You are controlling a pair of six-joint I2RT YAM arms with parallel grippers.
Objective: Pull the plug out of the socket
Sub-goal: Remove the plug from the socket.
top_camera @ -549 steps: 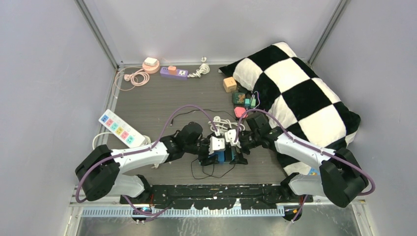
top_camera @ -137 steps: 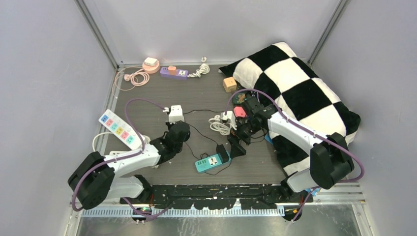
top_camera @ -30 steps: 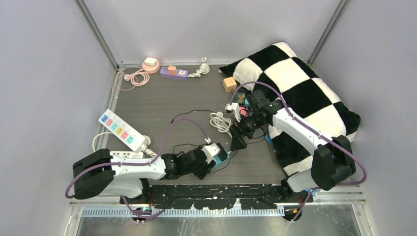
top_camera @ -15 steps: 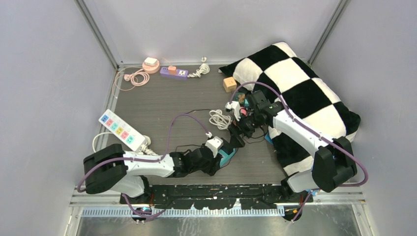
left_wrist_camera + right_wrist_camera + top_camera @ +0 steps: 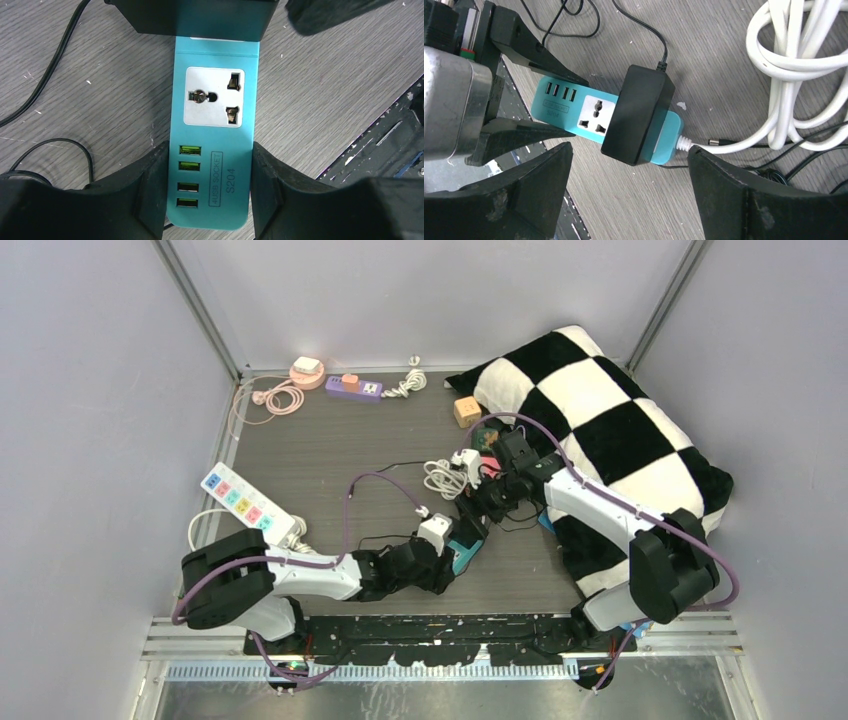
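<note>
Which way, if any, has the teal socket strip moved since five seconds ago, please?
Yes: the teal socket strip shifted right and away from the front rail, toward the white coiled cable.

Left gripper (image 5: 207, 192) clamped partway, arm stretched low; right gripper (image 5: 631, 200) spread wide, apparently angled downward.

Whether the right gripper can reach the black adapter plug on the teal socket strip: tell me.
Probably yes. The right gripper hangs open over the black adapter plug, nothing between; the left gripper grips the teal socket strip at its USB end.
</note>
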